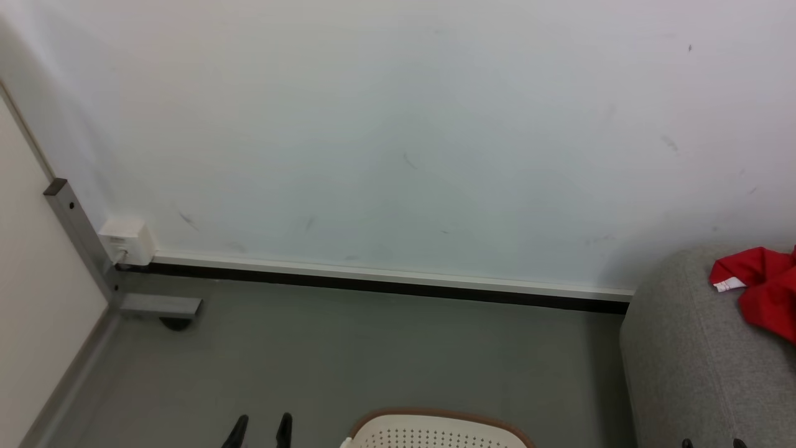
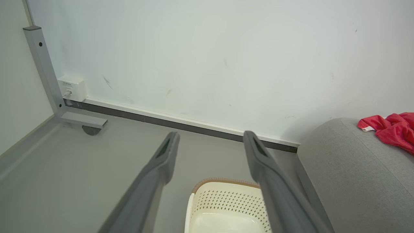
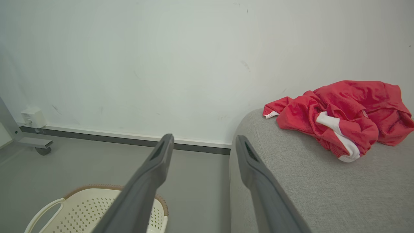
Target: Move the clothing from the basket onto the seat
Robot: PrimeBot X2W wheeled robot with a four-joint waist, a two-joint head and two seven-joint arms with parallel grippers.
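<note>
Head view: the left gripper (image 1: 261, 430) is caught at the bottom edge, left of centre, fingers parted with nothing between them. The basket (image 1: 435, 429) is glimpsed at bottom centre. The clothing (image 1: 762, 289) is heaped at the right edge, on the seat (image 1: 678, 361).

Left wrist view: the fingers are spread wide above the floor (image 2: 97, 155). The basket's far end is shown bare and pale, with no red in it.

Right wrist view: the right gripper (image 3: 203, 144) is spread too, and empty, and the red heap is seen on the seat at upper right. The basket's near part is hidden, so it should be looked into before the job is called done.
</note>
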